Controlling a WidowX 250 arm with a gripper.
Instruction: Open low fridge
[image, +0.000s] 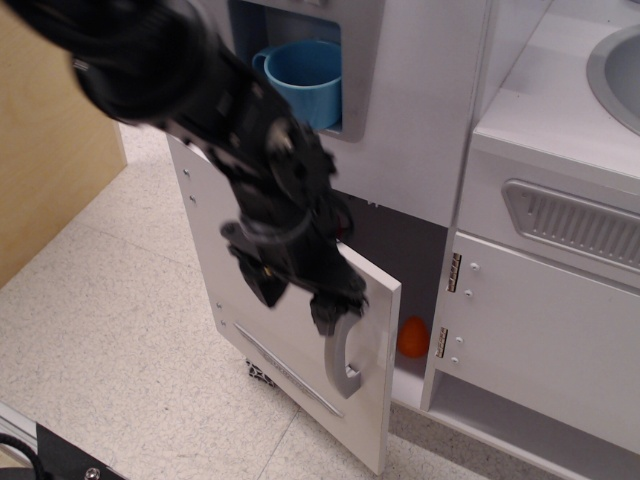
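The low fridge door (290, 340) is a large flat white panel hinged on its left side. It stands swung out, with its free right edge well away from the cabinet. Its curved silver-grey handle (341, 362) hangs near that edge, above the thin bottom strip (285, 368). My black gripper (297, 298) is blurred and sits in front of the door's upper part. Its fingers are spread apart, and the right fingertip (330, 308) is against the top of the handle. The dark fridge interior (412, 258) shows behind the door, with a small orange object (413, 337) inside.
A blue cup (305, 78) sits in the grey recess above the fridge. A smaller white cabinet door with brass hinges (545, 325) is to the right, below a vent panel (575, 222) and a sink (615, 65). A wooden panel (45, 150) stands at the left. The floor is speckled.
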